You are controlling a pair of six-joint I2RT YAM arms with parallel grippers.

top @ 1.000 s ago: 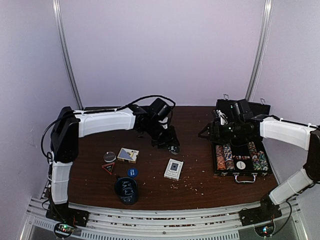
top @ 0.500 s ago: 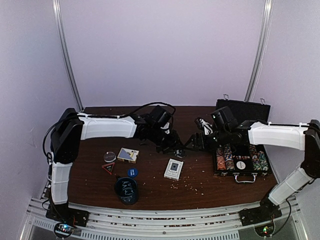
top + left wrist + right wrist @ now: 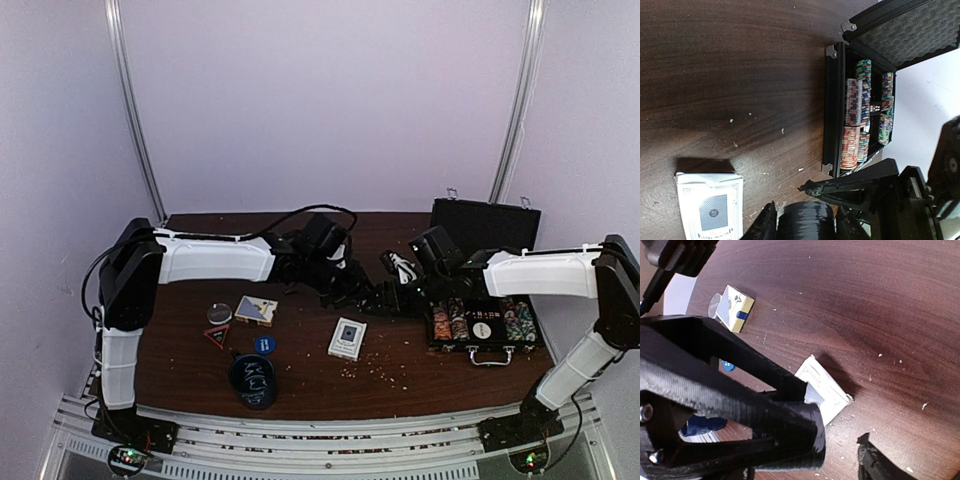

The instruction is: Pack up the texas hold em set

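The black case (image 3: 478,349) lies open at the right, lid (image 3: 485,222) upright, with multicoloured chip rolls (image 3: 450,318) inside; it also shows in the left wrist view (image 3: 832,110). My left gripper (image 3: 352,290) is shut on a black cylindrical roll (image 3: 805,217) at the table's middle. My right gripper (image 3: 388,297) is open and meets it from the right. In the right wrist view the roll's end (image 3: 795,435) sits in my right gripper's (image 3: 840,460) gap. A white card deck (image 3: 347,338) lies below both grippers. A second deck (image 3: 256,310) and small dealer buttons (image 3: 265,345) lie at the left.
A dark round cup with white scribbles (image 3: 252,380) stands near the front left. Crumbs are scattered on the brown table (image 3: 400,370) near the front. The left arm's cable (image 3: 300,213) loops over the far side.
My left gripper has moved right from the table's middle with the black roll. My right gripper has swung left from above the case and now faces the left gripper.
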